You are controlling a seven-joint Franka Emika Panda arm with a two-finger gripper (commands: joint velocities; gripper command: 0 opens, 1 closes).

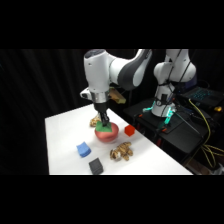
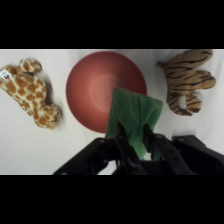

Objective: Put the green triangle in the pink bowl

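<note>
Green triangle [image 2: 134, 116], coral-pink bowl [image 2: 92, 87], spotted giraffe toy [image 2: 31, 91], striped tiger toy [image 2: 187, 80].

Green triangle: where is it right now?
The green triangle is held in the gripper directly over the pink bowl; in the wrist view, a giraffe toy and a tiger toy flank the bowl.

White table [image 1: 62, 145] with pink bowl [image 1: 111, 134], blocks, two plush toys.

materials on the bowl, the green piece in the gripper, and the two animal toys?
Pink bowl: smooth, probably plastic; soft sheen at its centre. Green triangle, held in the gripper: matte, faintly grainy, soft and flexible, probably cloth or felt. Giraffe toy and tiger toy: plush fabric, fuzzy edges, printed spots and stripes.
</note>
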